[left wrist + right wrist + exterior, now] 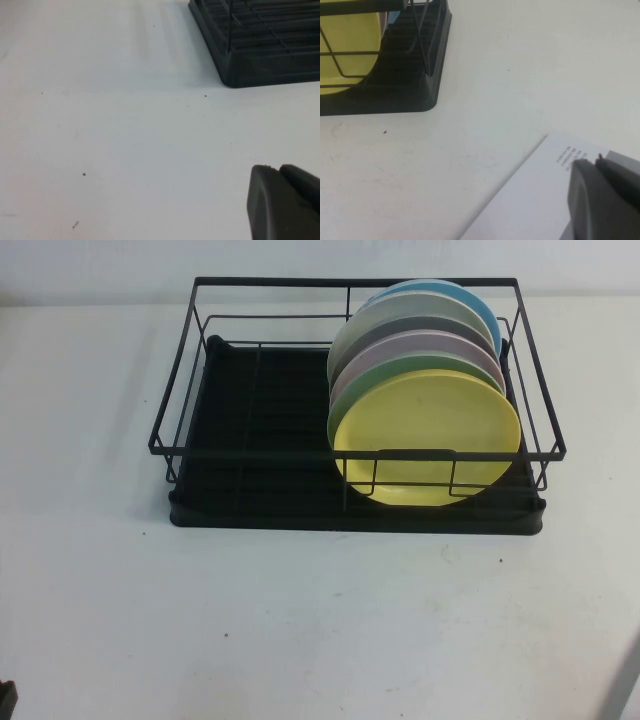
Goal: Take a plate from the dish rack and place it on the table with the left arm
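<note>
The yellow plate (425, 435) stands upright at the front of a row of plates in the right half of the black wire dish rack (250, 410). Its edge also shows in the right wrist view (350, 45). My left gripper (275, 169) is shut and empty, low over the white table (300, 620), near the rack's front left corner (260, 65). Only a dark bit of the left arm (6, 698) shows at the high view's bottom left. My right gripper (594, 161) is shut and empty, off the rack's front right corner (415, 75).
Behind the yellow plate stand a green plate (375, 380), a pink plate (420, 345), a grey one, a cream one and a blue plate (475, 302). The rack's left half holds nothing. A white printed sheet (535, 200) lies under the right gripper.
</note>
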